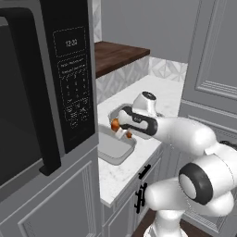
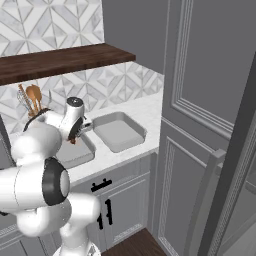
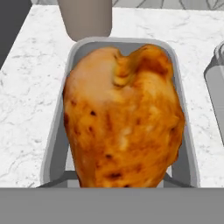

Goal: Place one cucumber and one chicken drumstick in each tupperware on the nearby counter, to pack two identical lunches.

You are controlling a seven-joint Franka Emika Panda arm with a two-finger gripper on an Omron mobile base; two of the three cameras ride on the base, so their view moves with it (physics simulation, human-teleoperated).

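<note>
Along the white marble-look counter, over grey cabinets with black handles, two grey tupperware containers sat side by side: a near-left tupperware beside the tall dark microwave unit, and a far-right tupperware closer to the grey pantry door. A dark wooden shelf ran above the tiled backsplash, and a holder with wooden utensils stood at the far left of the right base view.

Arm reached over the counter with the gripper hanging above the near-left tupperware. Chicken drumstick was held in the gripper, jaws narrowed on it; the fingertips themselves were hidden behind the meat in the hand view. Orange of the drumstick was also visible at the hand in the left base view. Seen from the hand, the drumstick hung directly over that tupperware's open tray, which looked empty beneath it as far as could be seen. No cucumber could be made out in either container.

Judgement: step in hand was delivery of a drumstick into the first container; task early. Next move calls for lowering until the drumstick sits inside the walls, then opening the jaws and lifting straight clear.
</note>
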